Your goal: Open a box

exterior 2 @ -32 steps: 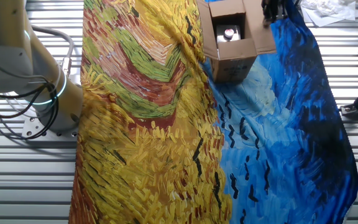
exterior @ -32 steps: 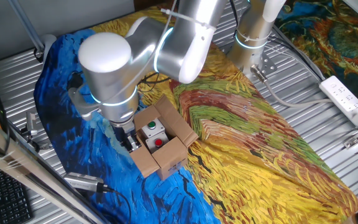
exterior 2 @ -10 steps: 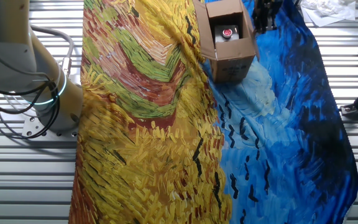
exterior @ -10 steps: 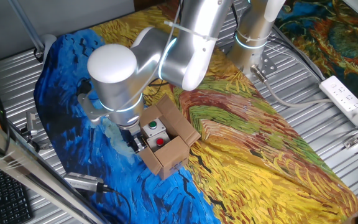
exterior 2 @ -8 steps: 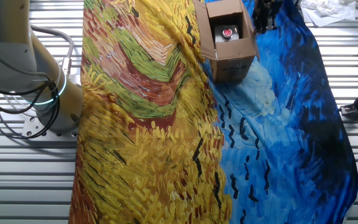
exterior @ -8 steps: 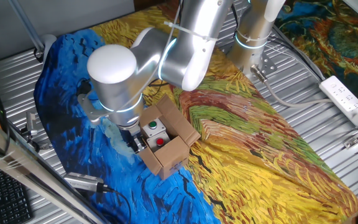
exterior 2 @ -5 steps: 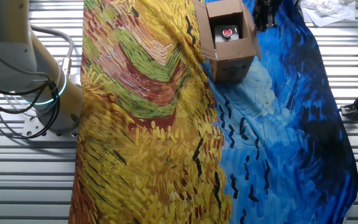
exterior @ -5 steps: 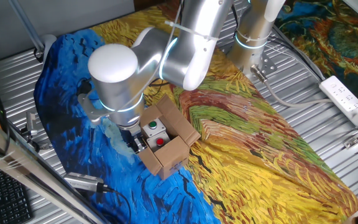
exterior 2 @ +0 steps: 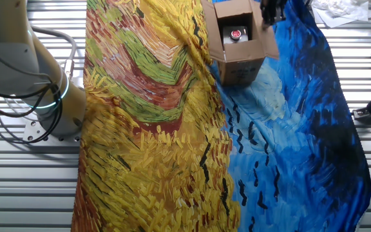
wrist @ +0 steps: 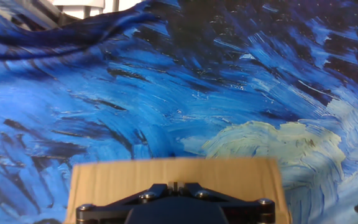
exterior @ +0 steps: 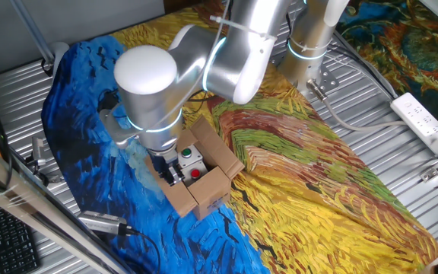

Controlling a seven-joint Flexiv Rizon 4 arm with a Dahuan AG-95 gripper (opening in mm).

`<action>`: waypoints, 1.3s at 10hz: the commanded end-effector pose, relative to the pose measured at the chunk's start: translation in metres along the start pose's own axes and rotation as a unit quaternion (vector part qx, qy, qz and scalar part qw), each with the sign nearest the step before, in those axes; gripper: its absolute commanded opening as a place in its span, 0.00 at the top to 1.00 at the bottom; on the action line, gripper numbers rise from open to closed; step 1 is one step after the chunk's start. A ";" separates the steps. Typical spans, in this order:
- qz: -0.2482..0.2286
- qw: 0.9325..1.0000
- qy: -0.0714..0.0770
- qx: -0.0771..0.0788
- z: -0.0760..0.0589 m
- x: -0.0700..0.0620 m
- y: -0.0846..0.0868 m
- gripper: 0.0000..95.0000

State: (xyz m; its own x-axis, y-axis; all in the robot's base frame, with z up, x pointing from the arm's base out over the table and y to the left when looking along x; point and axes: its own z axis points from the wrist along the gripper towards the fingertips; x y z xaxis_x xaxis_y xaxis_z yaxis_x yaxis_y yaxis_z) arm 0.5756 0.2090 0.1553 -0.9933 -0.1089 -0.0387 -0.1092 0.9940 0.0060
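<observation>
The small brown cardboard box (exterior: 207,194) stands open on the blue part of the painted cloth; it also shows in the other fixed view (exterior 2: 240,67). Inside lies a grey unit (exterior: 191,163) with a green and a red button. My gripper (exterior: 175,173) hangs at the box's blue-side edge, its fingers together, touching the side flap (exterior 2: 268,44), which leans outward. In the hand view the gripper (wrist: 174,185) is shut with the flap (wrist: 173,171) flat just beyond its tips. The opposite flap (exterior: 207,137) stands raised.
A black and silver tool (exterior: 105,223) lies at the table's edge near the box. A keyboard (exterior: 6,240) is at the lower left, a white power strip (exterior: 426,120) at the right. The arm's base (exterior 2: 44,96) stands beside the yellow cloth.
The arm has shifted slightly toward the box. The flap on the blue side, nearly upright half a second ago, now leans outward a little.
</observation>
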 end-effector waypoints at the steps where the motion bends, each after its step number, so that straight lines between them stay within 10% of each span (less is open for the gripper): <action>1: 0.003 1.000 -0.003 0.001 -0.008 0.006 0.002 1.00; 13: 0.012 1.000 -0.004 -0.002 -0.010 0.016 -0.008 1.00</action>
State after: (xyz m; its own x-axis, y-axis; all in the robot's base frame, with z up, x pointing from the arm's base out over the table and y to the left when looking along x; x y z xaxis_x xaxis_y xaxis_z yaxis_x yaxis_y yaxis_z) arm 0.5598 0.1992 0.1646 -0.9952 -0.0848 -0.0492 -0.0854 0.9963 0.0112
